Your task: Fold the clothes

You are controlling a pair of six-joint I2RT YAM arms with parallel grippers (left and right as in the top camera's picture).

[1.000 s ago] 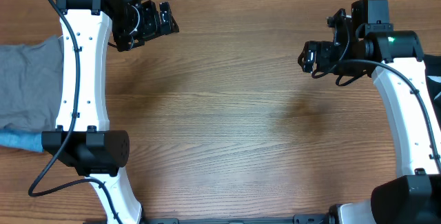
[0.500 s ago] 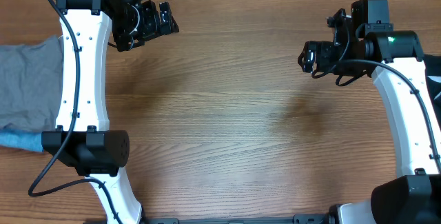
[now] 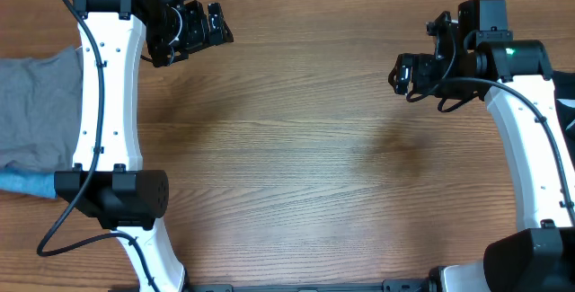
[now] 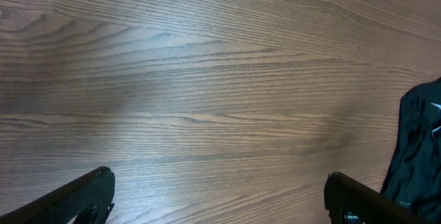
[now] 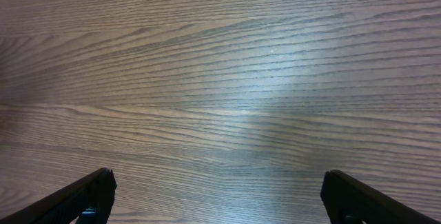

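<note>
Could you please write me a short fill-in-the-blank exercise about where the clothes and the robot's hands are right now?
1. The left hand and the right hand are both ____ and hold nothing.
2. The grey shorts lie on the robot's ____ side.
3. The garment on the robot's right side is ____ in colour.
Missing words: open; left; black.
</note>
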